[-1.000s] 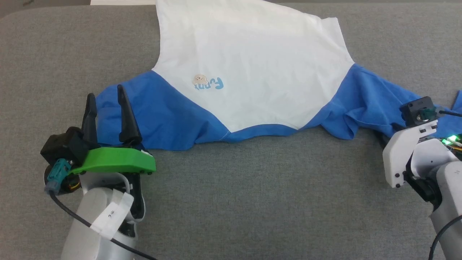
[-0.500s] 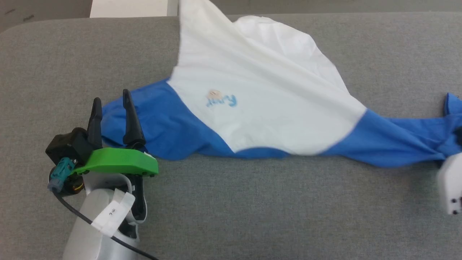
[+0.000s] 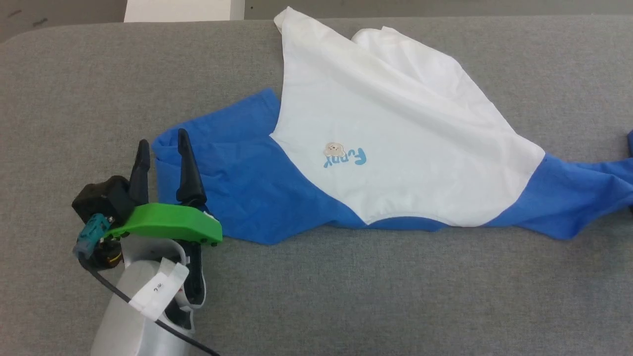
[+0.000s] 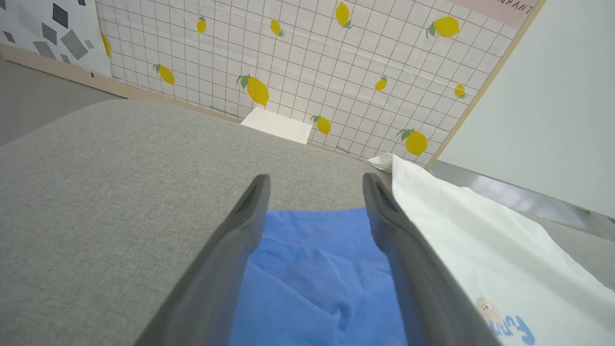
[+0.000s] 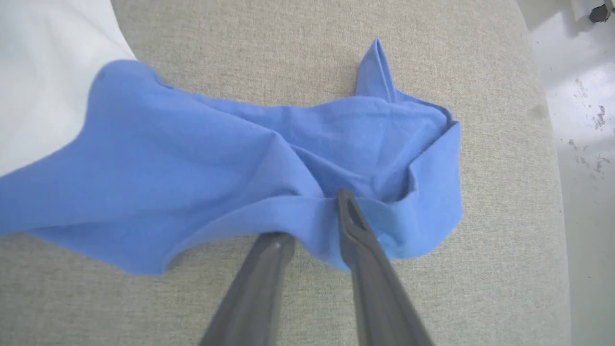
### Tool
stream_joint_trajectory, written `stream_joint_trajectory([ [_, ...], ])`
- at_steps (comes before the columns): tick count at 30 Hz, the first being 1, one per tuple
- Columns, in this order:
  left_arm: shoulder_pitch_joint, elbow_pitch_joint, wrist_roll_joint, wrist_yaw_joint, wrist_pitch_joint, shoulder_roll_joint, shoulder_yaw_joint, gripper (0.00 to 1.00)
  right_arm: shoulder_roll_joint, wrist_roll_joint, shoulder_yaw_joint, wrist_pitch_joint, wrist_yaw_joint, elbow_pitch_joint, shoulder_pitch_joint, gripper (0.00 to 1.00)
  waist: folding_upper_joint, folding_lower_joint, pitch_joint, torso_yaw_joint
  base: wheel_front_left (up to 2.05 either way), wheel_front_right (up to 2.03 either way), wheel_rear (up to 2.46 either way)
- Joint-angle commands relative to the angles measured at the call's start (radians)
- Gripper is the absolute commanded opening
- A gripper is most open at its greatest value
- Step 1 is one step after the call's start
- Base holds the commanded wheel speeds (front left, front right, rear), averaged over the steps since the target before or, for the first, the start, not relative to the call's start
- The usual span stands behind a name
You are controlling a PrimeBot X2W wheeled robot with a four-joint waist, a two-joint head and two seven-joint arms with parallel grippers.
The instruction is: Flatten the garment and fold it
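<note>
The garment (image 3: 410, 143) lies across the grey padded table (image 3: 346, 296), white body in the middle with its small blue logo (image 3: 346, 155) facing up. Both blue sleeves stretch out sideways, and a fold runs through the white upper part. My left gripper (image 3: 162, 139) is open at the end of the left sleeve (image 4: 312, 269), its fingers pointing level well above the cloth. In the right wrist view, my right gripper (image 5: 310, 216) has its fingers apart at the bunched hem of the right sleeve (image 5: 192, 163). One fingertip is under the hem edge and the other is over it.
The table's rounded right edge (image 5: 543, 144) is close to the right sleeve end, with pale floor (image 5: 586, 144) beyond it. A white board (image 3: 183, 10) and a lemon-print wall (image 4: 312, 57) stand behind the far edge.
The garment has been dragged to the right and its right sleeve pulled out straight. The right arm has left the head view at the right edge. The head view itself shifted slightly.
</note>
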Motion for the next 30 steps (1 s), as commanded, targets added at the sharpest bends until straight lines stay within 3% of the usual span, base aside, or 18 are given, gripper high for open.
stream_joint_trajectory([
  [1,0.014,0.007,-0.008,-0.007,0.012,-0.001,-0.007,1.00,0.016,0.013,-0.026,-0.012,-0.002,-0.018,-0.008,1.00,0.0056,0.0000,-0.006,0.005,0.00,0.00,0.00],
  [4,0.032,0.014,-0.017,0.006,0.057,-0.005,-0.016,1.00,0.060,0.027,-0.094,-0.043,-0.002,-0.066,0.009,1.00,0.0056,0.0000,-0.018,0.007,0.00,0.00,0.00],
  [7,0.066,0.024,-0.025,0.057,0.160,-0.004,-0.022,1.00,0.112,0.013,-0.163,-0.069,-0.002,-0.127,0.039,1.00,0.0056,0.0000,-0.029,0.007,0.00,0.00,0.00],
  [13,0.117,-0.004,-0.039,0.155,0.400,0.010,-0.044,1.00,0.182,-0.022,-0.202,-0.064,-0.002,-0.219,0.089,1.00,0.0056,0.0000,-0.038,0.002,0.00,0.00,0.00],
  [20,0.094,0.013,-0.058,0.175,0.567,0.029,-0.079,1.00,0.220,-0.041,-0.205,-0.058,-0.002,-0.260,0.104,1.00,0.0056,0.0000,-0.030,-0.011,0.00,0.00,0.00],
  [23,0.069,0.045,-0.062,0.169,0.575,0.034,-0.077,1.00,0.226,-0.042,-0.199,-0.059,-0.002,-0.265,0.102,1.00,0.0056,0.0000,-0.025,-0.019,0.00,0.00,0.00],
  [25,0.053,0.059,-0.070,0.158,0.555,0.031,-0.068,0.40,0.227,-0.045,-0.200,-0.060,-0.002,-0.266,0.104,1.00,0.0056,0.0000,-0.021,-0.023,0.00,0.00,0.00],
  [26,0.047,0.067,-0.074,0.153,0.546,0.030,-0.065,0.00,0.227,-0.045,-0.199,-0.062,-0.002,-0.265,0.105,1.00,0.0056,0.0000,-0.020,-0.025,0.00,0.00,0.00],
  [30,0.027,0.063,-0.097,0.138,0.489,0.029,-0.025,0.00,0.230,-0.049,-0.197,-0.066,-0.002,-0.259,0.110,1.00,0.0056,0.0000,-0.017,-0.025,0.00,0.00,0.00],
])
